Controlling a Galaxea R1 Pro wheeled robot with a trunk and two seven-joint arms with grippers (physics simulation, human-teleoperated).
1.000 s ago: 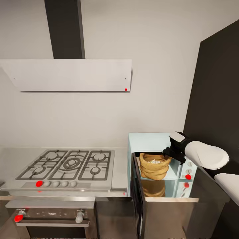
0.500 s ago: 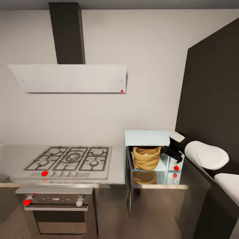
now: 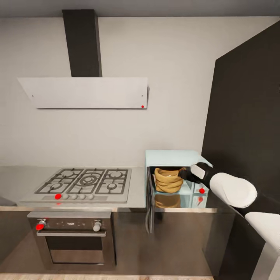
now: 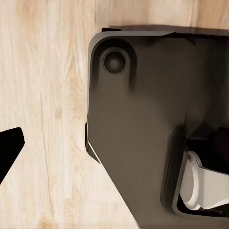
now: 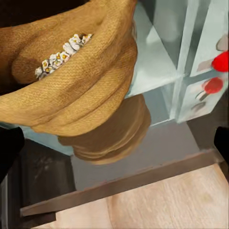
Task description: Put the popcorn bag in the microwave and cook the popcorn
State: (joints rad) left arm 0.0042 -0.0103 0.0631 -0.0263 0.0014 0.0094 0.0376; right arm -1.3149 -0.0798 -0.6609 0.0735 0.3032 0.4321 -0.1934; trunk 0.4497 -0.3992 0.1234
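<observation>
From the head, the right gripper (image 3: 186, 174) sits at the rim of the popcorn bag (image 3: 168, 180) inside the microwave (image 3: 174, 177), grip unclear; the right wrist shows popcorn (image 5: 62, 55) heaped near the fingertips, so withdraw level without snagging cloth.

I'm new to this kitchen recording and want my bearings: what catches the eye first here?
The tan popcorn bag sits inside the pale blue microwave, whose door hangs open, at the countertop's right end. The right gripper reaches to the bag's rim. Left of it lies the steel gas hob, under the white extractor hood.
</observation>
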